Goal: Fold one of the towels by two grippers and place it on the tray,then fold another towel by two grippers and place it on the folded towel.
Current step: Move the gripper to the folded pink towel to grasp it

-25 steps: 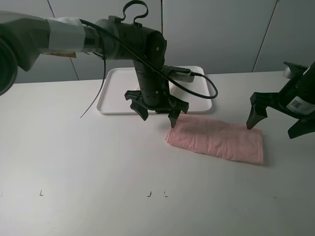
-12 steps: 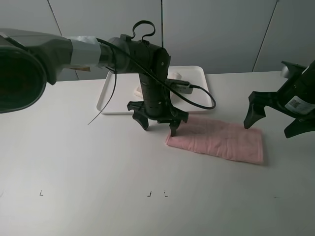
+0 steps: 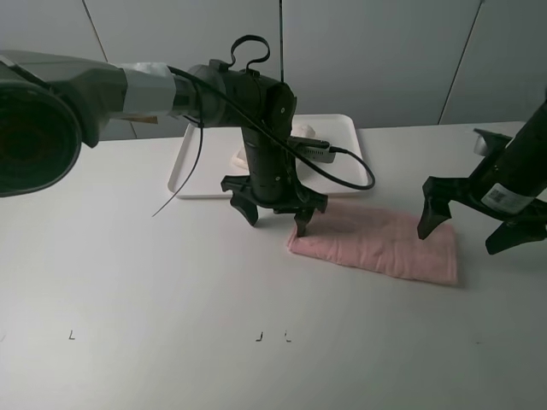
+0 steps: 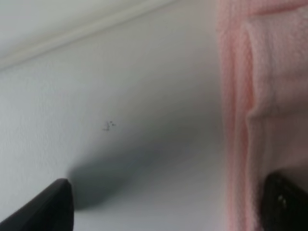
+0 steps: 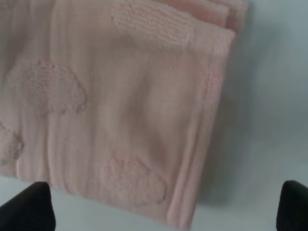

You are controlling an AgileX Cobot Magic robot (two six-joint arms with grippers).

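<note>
A pink towel (image 3: pixel 376 243), folded into a long strip, lies on the white table right of centre. My left gripper (image 3: pixel 275 222) stands open over its left end, one fingertip on the cloth edge and the other over bare table. The left wrist view shows that towel edge (image 4: pixel 260 96) between the open gripper (image 4: pixel 166 207) fingers. My right gripper (image 3: pixel 459 241) hangs open just above the right end; in its wrist view the towel corner (image 5: pixel 120 106) lies between the spread gripper (image 5: pixel 161 207) fingers. The white tray (image 3: pixel 197 184) sits behind the left arm, with a cream folded towel (image 3: pixel 239 158) mostly hidden on it.
A black cable (image 3: pixel 346 175) loops from the left arm over the tray's front right corner. Small black marks (image 3: pixel 259 337) dot the table near the front edge. A grey panelled wall stands behind the table.
The left gripper came down to the towel's left end, then held still. The right gripper came down and tilted toward the towel's right end.
</note>
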